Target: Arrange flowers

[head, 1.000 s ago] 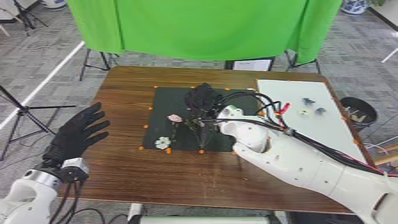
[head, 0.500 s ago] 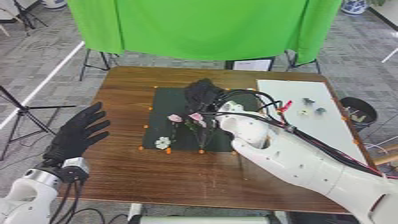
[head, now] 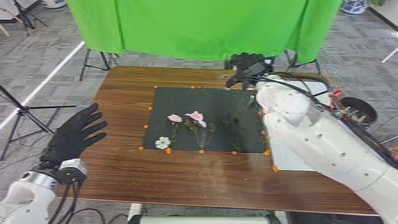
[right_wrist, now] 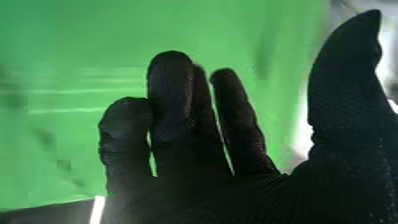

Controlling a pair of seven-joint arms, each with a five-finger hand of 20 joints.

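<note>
In the head view, my right hand is over the table's far edge, beyond the dark mat, open and holding nothing. The right wrist view has the same hand with straight fingers and the thumb apart from them. A pink flower and a pair of pink blooms on thin stems lie on the mat, left of its middle, and a white flower lies at its near left corner. My left hand is open, left of the mat, clear of the flowers.
A white board lies on the table's right side, largely behind my right arm. Small orange markers line the mat. Past the far edge hangs a green cloth; a black bin stands off to the right.
My right hand has moved away from the pink blooms, far and to the right, uncovering the mat's middle. The paired pink blooms stay in place. My left hand has hardly moved.
</note>
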